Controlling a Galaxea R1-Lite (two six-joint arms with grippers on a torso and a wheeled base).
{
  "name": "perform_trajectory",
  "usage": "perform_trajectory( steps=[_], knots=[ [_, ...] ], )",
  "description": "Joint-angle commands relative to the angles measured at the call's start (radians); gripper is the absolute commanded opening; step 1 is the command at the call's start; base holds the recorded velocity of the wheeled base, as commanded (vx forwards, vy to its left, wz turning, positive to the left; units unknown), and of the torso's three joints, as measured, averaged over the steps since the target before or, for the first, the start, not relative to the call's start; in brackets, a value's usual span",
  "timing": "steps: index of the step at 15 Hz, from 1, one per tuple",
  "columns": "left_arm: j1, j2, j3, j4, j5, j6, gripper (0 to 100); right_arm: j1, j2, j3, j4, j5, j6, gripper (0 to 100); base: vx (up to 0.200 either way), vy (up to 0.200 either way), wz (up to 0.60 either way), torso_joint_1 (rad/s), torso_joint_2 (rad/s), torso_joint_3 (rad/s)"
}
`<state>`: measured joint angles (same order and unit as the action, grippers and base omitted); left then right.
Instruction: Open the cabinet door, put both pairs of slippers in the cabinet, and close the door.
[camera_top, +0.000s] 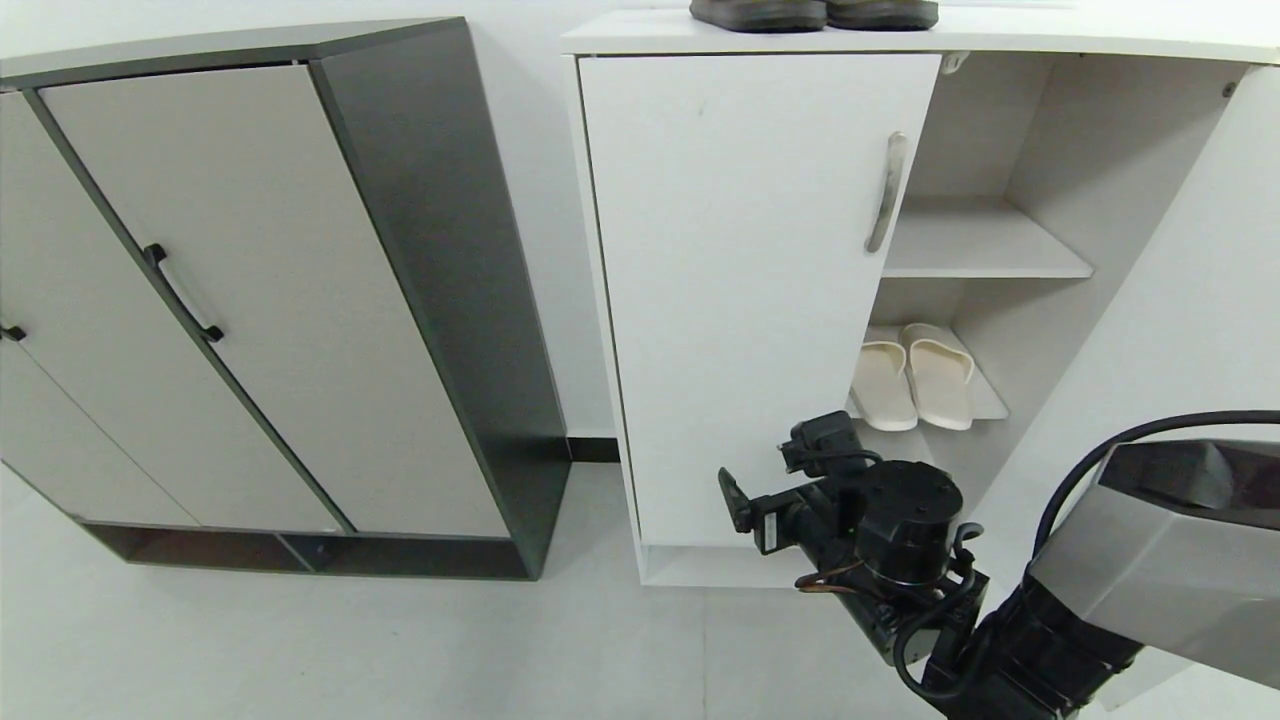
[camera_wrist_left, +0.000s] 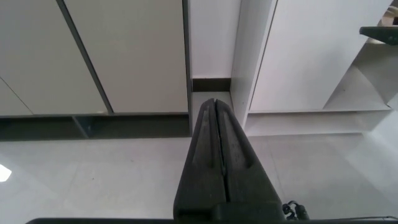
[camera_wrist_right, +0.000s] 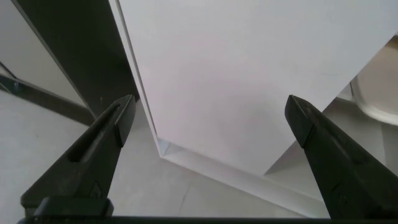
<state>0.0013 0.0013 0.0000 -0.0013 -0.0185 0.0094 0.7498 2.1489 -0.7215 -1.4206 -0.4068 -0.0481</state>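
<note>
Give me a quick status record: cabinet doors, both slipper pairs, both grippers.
white cabinet: right door open, left door closed
white slippers: inside, on lower shelf
dark slippers: on cabinet top
right gripper: jaws open, empty, facing left door
left gripper: jaws shut, empty, above floor

Cream slippers (camera_top: 912, 375) on the lower shelf (camera_top: 990, 402) of the white cabinet (camera_top: 740, 300), right door (camera_top: 1180, 330) open, dark pair (camera_top: 812, 12) on top.
</note>
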Motion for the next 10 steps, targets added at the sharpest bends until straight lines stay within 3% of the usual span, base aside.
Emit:
perform_trajectory(
  steps=[1,4,10],
  knots=[
    [0.000,0.000,0.000,0.000,0.000,0.000,0,0.000,0.005,-0.001,-0.001,0.000,-0.001,100,0.000,0.000,0.00,0.002,-0.22,-0.237],
    [0.000,0.000,0.000,0.000,0.000,0.000,0,0.005,0.000,0.004,-0.003,0.000,0.001,100,0.000,0.000,0.00,0.032,-0.22,-0.342],
    [0.000,0.000,0.000,0.000,-0.001,0.000,0,0.008,0.003,-0.003,-0.001,0.000,-0.012,100,0.000,0.000,0.00,0.087,-0.51,-0.357]
  ],
)
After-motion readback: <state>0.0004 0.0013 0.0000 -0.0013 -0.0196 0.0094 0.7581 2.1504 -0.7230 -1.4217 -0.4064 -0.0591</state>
